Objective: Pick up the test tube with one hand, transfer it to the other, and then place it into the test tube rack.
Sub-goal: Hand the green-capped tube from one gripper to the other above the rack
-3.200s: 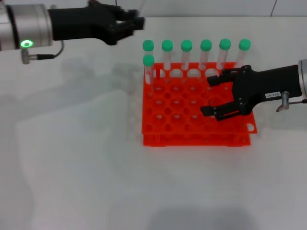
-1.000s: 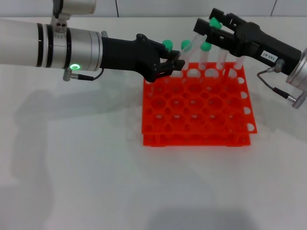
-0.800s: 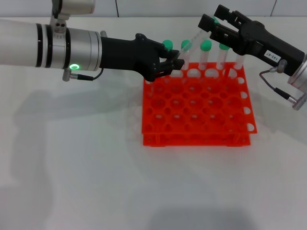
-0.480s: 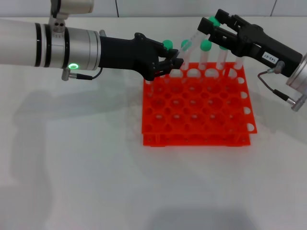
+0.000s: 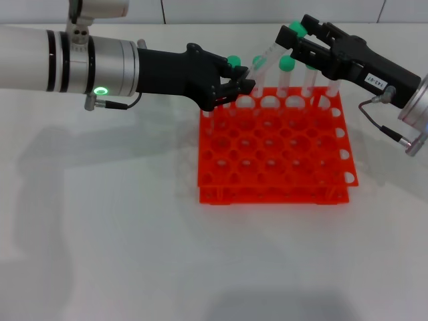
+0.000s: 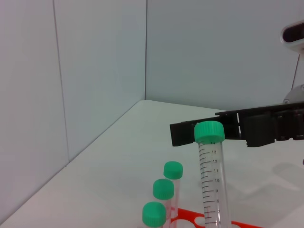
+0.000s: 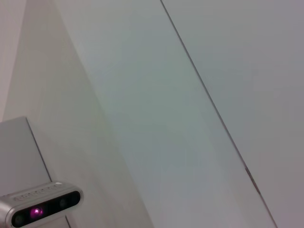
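White tabletop, pale walls | clear plastic green-capped test tube (image 5: 267, 59) tilted above orange-red rack (image 5: 274, 144) far edge | left gripper (image 5: 235, 85) clamps its base; right gripper (image 5: 292, 39) open around cap | light, slick, rigid: grip mid-barrel.

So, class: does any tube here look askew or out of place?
Yes. One test tube slants above the back of the test tube rack instead of standing in a hole like the other tubes. The left tool holds its lower end and the right tool is at its cap, mid-handover.
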`<action>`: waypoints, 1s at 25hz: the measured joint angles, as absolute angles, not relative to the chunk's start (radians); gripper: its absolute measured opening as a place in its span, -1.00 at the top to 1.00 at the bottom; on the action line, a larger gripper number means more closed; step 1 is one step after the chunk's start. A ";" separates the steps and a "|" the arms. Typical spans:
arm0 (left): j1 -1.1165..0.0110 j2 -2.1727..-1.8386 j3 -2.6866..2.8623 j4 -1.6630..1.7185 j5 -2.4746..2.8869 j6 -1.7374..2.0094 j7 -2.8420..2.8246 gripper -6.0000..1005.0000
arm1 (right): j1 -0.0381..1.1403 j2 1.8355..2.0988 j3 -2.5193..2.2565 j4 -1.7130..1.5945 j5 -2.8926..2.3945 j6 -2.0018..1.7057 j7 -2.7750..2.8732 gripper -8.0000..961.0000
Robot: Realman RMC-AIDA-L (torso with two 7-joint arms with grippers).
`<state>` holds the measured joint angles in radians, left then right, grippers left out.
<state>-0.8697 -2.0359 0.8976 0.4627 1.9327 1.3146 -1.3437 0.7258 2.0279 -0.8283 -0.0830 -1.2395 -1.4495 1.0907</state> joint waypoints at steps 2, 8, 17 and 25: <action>-0.870 -2.036 0.898 0.463 1.933 1.315 -1.344 0.47 | 0.726 2.028 -0.827 -0.082 -1.239 -1.450 1.091 -0.81; -0.868 -2.037 0.899 0.463 1.938 1.315 -1.344 0.47 | 0.722 2.028 -0.819 -0.081 -1.237 -1.448 1.089 -0.75; -0.870 -2.037 0.900 0.462 1.939 1.316 -1.344 0.46 | 0.725 2.028 -0.828 -0.081 -1.227 -1.438 1.092 -0.42; -0.868 -2.037 0.901 0.471 1.936 1.316 -1.342 0.45 | 0.726 2.028 -0.828 -0.081 -1.227 -1.438 1.092 0.27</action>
